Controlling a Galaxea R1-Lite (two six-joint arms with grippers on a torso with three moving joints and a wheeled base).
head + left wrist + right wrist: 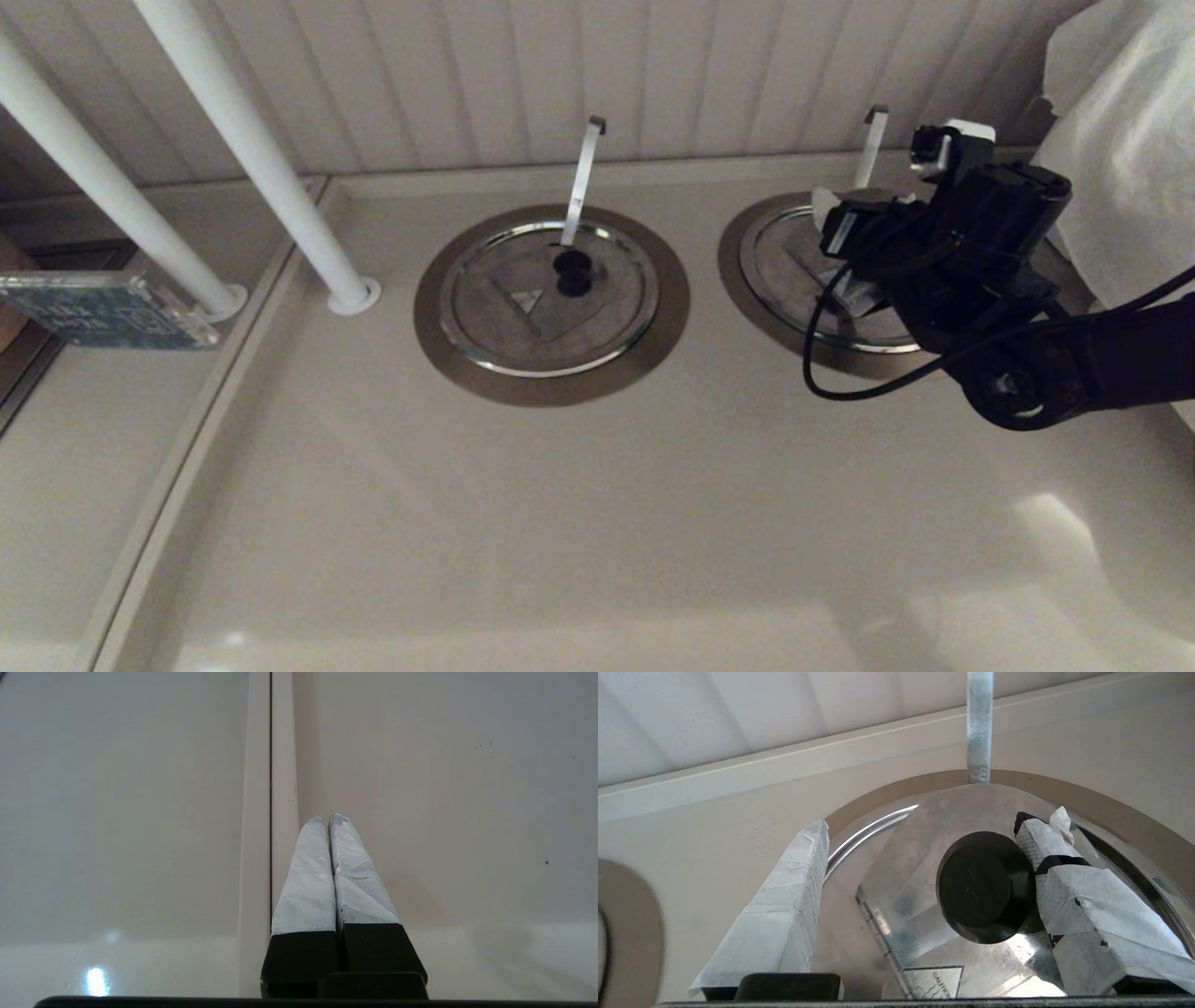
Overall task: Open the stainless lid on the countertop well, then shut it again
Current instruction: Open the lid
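A pale beige countertop (560, 523) runs back to a ribbed white wall, with two white poles (252, 154) at upper left. The stainless lid (794, 271) sits on the countertop well (738, 257) at right of the head view. Above it, the right gripper (924, 858) is spread wide, one finger (1045, 849) touching the black knob (978, 886). The left gripper (325, 817) is pressed together, holding nothing.

Twin lid (549, 297) in its ring, two white poles (252, 149), white cloth (1125, 140)
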